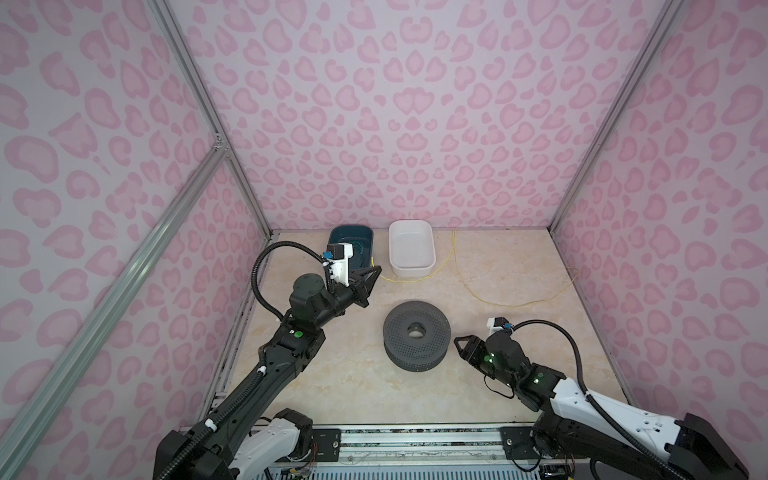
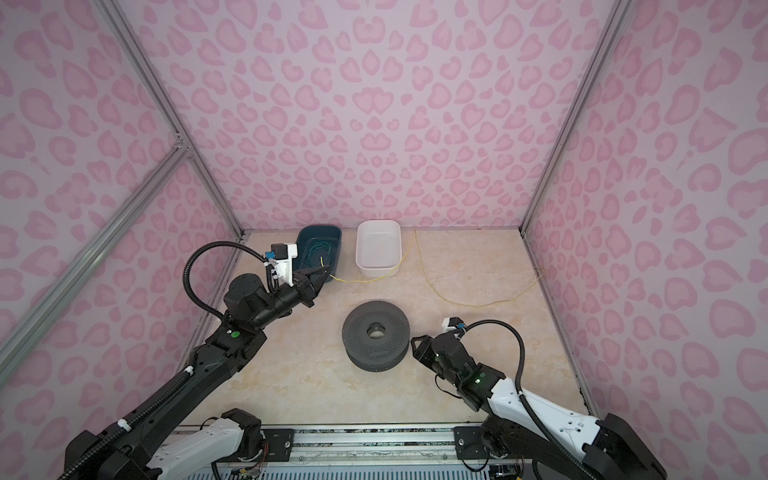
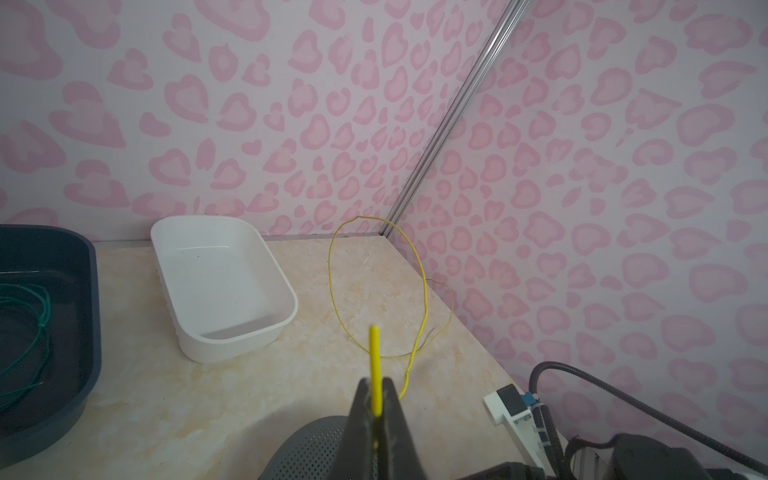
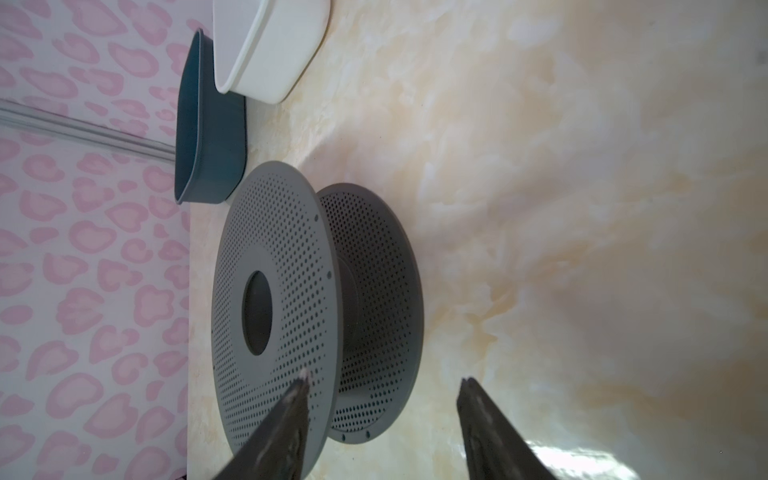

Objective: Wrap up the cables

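Left jaws: together, clamped on the yellow cable [image 3: 375,361] close to its end, with a short stub poking past the tips; they hang just in front of the teal bin [image 1: 338,241].
Right jaws: apart, holding nothing, beside the spool [image 4: 291,232] on the side facing the tabletop's [image 1: 332,374] right edge; whether they touch it I cannot tell.
Yellow cable: trails from the left jaws past the white bin [image 1: 430,249], then lies in slack loops toward the back right corner.
Spool: grey, perforated, flat on one flange mid-tabletop; hub bare.
Bins: side by side at the back edge; the teal one holds a green cable [image 3: 43,326].
Progress: early, I judge. The end is secured, and all the winding is left.
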